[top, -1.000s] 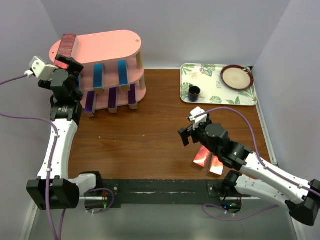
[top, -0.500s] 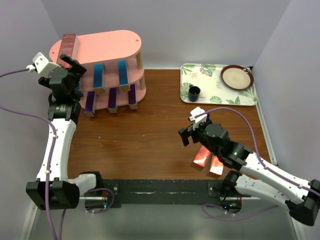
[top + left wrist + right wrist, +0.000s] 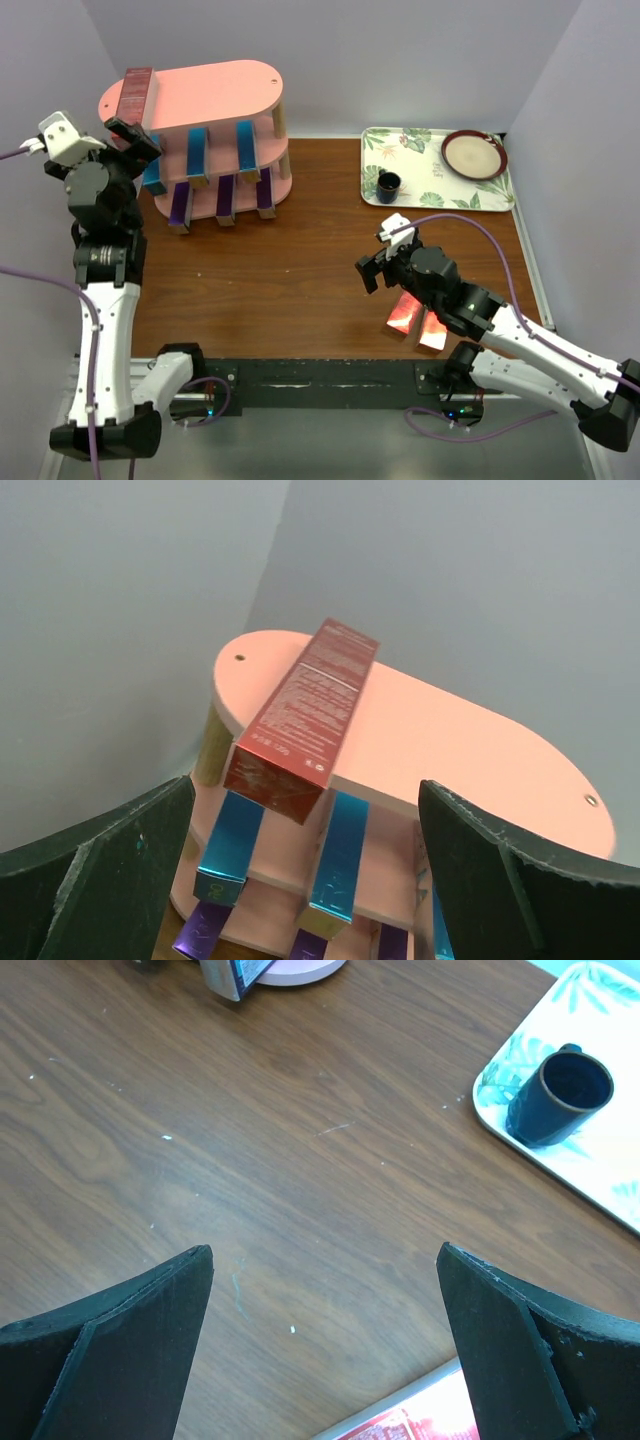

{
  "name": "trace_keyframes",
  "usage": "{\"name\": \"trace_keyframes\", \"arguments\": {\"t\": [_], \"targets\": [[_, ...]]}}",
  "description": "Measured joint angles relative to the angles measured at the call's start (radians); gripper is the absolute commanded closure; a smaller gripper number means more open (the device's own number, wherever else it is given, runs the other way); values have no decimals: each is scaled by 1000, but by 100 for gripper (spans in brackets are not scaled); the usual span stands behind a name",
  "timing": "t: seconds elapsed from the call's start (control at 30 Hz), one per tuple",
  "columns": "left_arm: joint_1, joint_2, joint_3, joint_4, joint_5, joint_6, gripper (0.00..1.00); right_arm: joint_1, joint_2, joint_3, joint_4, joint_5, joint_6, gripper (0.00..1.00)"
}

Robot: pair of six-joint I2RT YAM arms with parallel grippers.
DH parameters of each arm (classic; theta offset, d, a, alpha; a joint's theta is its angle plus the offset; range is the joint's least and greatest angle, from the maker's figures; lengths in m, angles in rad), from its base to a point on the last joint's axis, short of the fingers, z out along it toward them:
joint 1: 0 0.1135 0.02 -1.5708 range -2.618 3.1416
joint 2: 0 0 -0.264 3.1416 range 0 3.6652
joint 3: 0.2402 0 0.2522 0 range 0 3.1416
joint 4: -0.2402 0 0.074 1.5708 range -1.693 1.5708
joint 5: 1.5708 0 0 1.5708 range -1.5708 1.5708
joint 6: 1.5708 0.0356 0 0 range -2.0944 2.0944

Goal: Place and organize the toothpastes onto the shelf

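top tier: one red carton (image 3: pixel 136 92) lying flat at the left end of the shelf (image 3: pixel 215 90)
middle tier: blue cartons (image 3: pixel 197 152)
bottom tier: purple cartons (image 3: pixel 226 195)
table (image 3: pixel 280 270): two red cartons (image 3: pixel 407 312), under the right arm
left gripper (image 3: pixel 133 138): spread wide, empty, right by that top carton
right gripper (image 3: pixel 325 1255): spread wide too, empty, over the table

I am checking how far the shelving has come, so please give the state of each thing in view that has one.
Left hand: open, empty.
Right hand: open, empty.
Red carton: lying on shelf top, end overhanging.
Blue cartons: lying on middle tier.
Purple cartons: lying on bottom tier.
Two red cartons: on table, unshelved.
Cup: upright on tray.
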Motion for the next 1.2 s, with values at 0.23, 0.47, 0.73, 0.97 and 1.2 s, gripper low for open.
{"name": "trace_keyframes", "arguments": {"t": [0.23, 0.47, 0.73, 0.97, 1.2], "targets": [[-82, -137, 8, -36, 259, 123, 0, 0, 16, 66, -77, 48, 63, 1], [-204, -192, -49, -47, 565, 180, 0, -10, 97, 147, -211, 195, 165, 1], [-344, -117, -285, -36, 755, 155, 0, -196, 73, 151, -324, 230, 293, 1], [-771, 26, -356, 8, 579, 129, 0, -269, 20, 151, -345, 294, 356, 1], [-1107, 249, -368, 112, 257, 78, 0, -270, -82, 151, -353, 381, 373, 1]]}}
